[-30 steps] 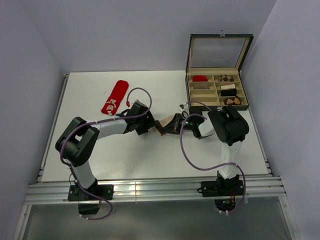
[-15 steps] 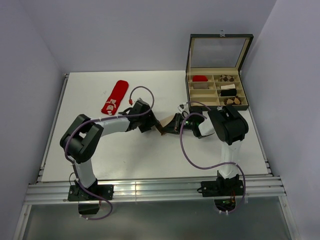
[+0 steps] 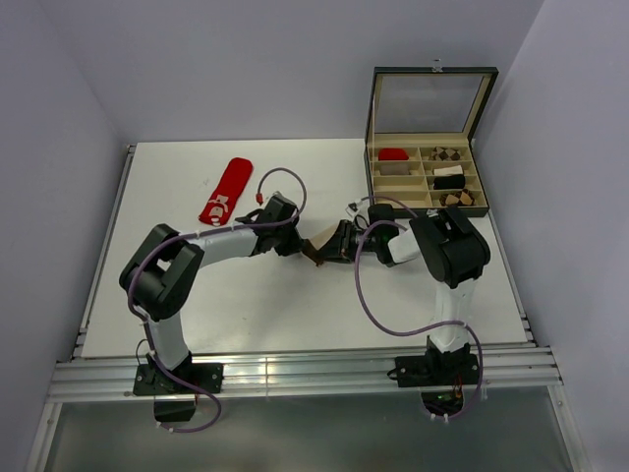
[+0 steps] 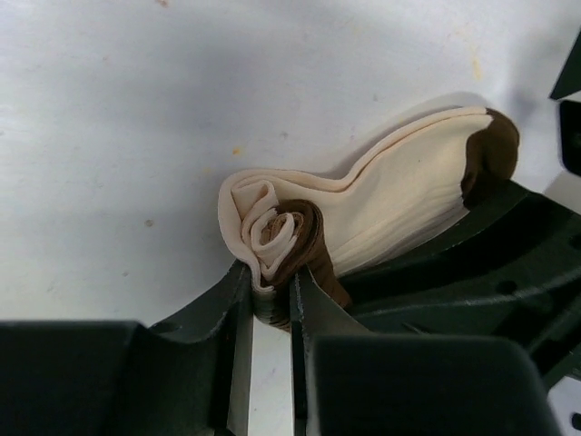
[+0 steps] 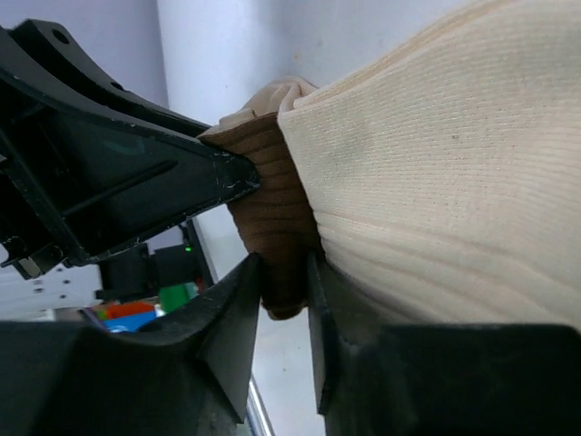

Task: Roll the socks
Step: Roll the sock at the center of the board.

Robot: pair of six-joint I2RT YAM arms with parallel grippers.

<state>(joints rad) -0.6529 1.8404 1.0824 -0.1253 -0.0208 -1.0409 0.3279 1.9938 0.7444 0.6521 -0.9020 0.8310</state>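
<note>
Half a roll at best: the cream sock (image 4: 381,200) sits mid-table (image 3: 295,305) between both arms, one end coiled, the rest loose. Nearly closed, the left gripper (image 4: 270,300) pinches the coil; the right gripper (image 5: 283,272) is nipped narrowly on the brown fold. Far left, the red sock (image 3: 225,191) lies flat, untouched. Most of the job remains, I'd say.

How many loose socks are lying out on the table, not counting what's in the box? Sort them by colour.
Red sock: 1
Cream sock: 1
Total: 2
</note>
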